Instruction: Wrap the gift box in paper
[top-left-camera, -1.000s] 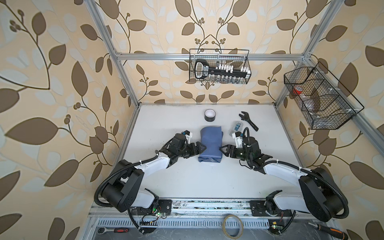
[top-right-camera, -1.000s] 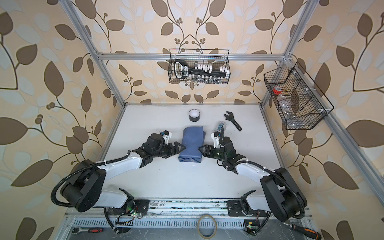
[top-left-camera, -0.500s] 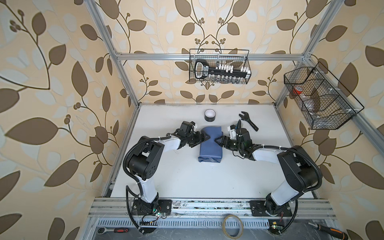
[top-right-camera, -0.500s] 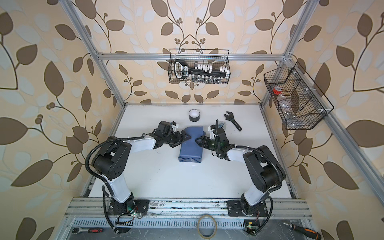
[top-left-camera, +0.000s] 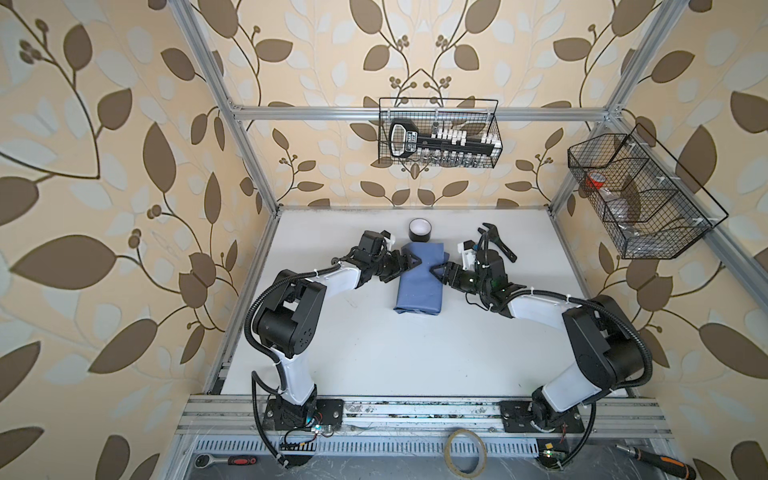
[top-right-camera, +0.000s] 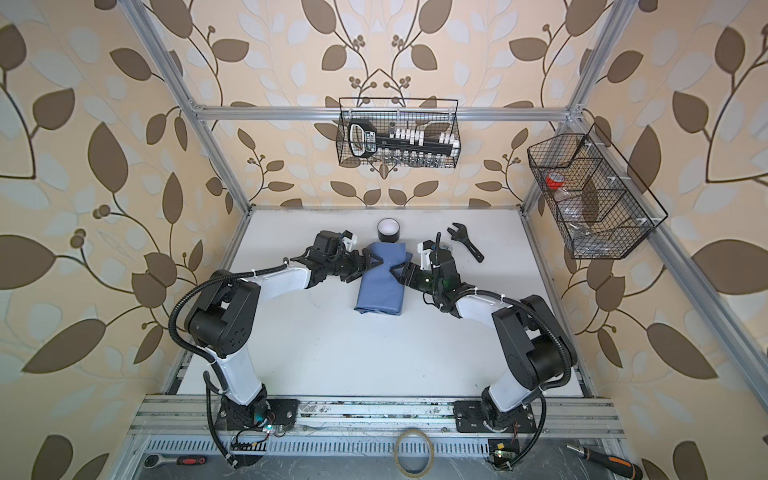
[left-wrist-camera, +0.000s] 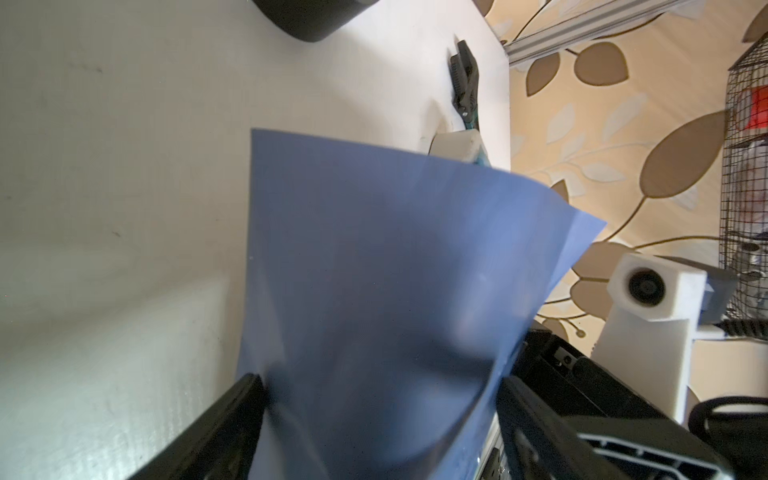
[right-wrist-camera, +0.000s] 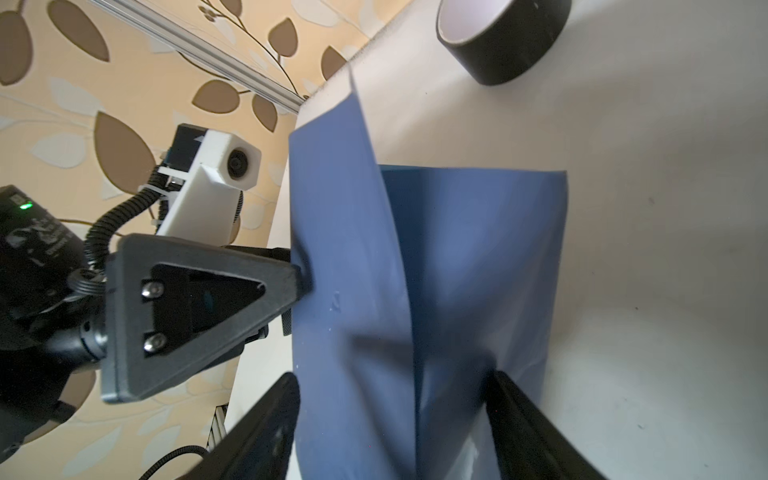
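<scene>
The paper (top-left-camera: 417, 286) (top-right-camera: 380, 291) lies as a folded slate-blue bundle in mid-table; the gift box is hidden inside it. My left gripper (top-left-camera: 415, 262) (top-right-camera: 376, 262) reaches in from the left at the bundle's far end, and my right gripper (top-left-camera: 436, 270) (top-right-camera: 397, 272) faces it from the right. In the left wrist view the paper (left-wrist-camera: 395, 270) bulges between the wide jaws of the left gripper (left-wrist-camera: 380, 386). The right gripper (right-wrist-camera: 395, 382) likewise straddles the paper (right-wrist-camera: 457, 249), where the left gripper's finger (right-wrist-camera: 199, 311) dents its side. Both are open.
A black tape roll (top-left-camera: 419, 229) (right-wrist-camera: 498, 37) stands just behind the bundle. A black wrench (top-left-camera: 496, 241) (left-wrist-camera: 465, 79) lies at the back right, beside the right wrist. Wire baskets (top-left-camera: 440, 137) (top-left-camera: 640, 195) hang on the back and right walls.
Both grippers have slid along the bundle's sides toward its far end and closed in on it. The arms' elbows have risen. The bundle itself has shifted slightly toward the back.
</scene>
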